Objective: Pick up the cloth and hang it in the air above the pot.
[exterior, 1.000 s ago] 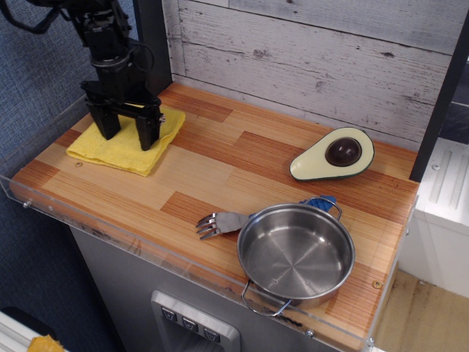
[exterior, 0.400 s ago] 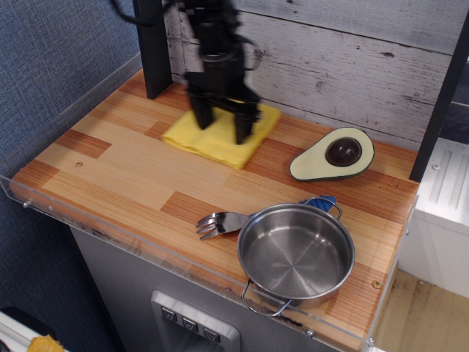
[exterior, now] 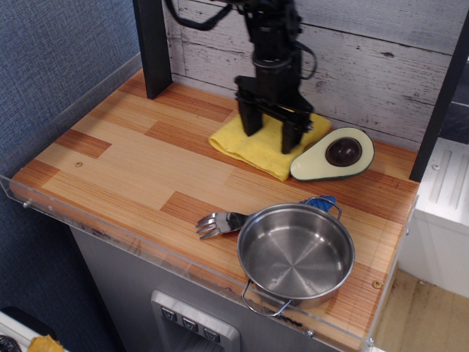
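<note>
- While the gripper (exterior: 269, 133) presses its spread fingers down on the cloth (exterior: 267, 144), the cloth has slid right across the table (exterior: 139, 169) from the far-left corner a second ago to the back, its edge now touching the avocado half (exterior: 333, 155).
- Whether the fingers pinch fabric or merely drag it, I cannot tell.
- That the cloth lies flat suggests no lift yet.
- Front right, the pot (exterior: 296, 254) sits empty, away from the cloth, over a fork (exterior: 221, 222).
</note>
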Robot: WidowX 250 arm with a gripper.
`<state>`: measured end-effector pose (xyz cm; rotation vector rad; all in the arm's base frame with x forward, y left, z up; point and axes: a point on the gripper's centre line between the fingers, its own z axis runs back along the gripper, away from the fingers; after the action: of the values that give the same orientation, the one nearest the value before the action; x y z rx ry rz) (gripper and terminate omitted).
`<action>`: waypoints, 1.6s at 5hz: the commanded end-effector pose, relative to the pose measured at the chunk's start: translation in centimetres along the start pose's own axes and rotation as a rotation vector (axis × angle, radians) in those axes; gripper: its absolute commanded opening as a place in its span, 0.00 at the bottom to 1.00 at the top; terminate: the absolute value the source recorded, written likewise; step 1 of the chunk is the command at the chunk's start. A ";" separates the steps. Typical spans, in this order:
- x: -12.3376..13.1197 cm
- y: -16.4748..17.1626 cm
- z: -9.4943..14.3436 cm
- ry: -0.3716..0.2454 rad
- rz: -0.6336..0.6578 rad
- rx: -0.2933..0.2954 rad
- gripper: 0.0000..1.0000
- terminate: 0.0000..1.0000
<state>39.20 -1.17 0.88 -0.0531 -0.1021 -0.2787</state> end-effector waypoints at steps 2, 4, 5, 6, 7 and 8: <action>-2.2 5.3 7.8 -0.203 0.278 0.062 1.00 0.00; -0.4 3.3 14.0 -0.310 0.154 0.066 1.00 0.00; 0.8 0.5 15.6 -0.330 0.060 0.052 1.00 0.00; 0.4 -0.2 16.7 -0.361 0.066 0.017 1.00 0.00; -0.3 -0.3 18.6 -0.380 0.068 0.044 1.00 0.00; -1.2 0.1 21.1 -0.403 0.065 0.056 1.00 0.00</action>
<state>36.77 0.66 19.18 -0.0752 -0.4324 -0.1972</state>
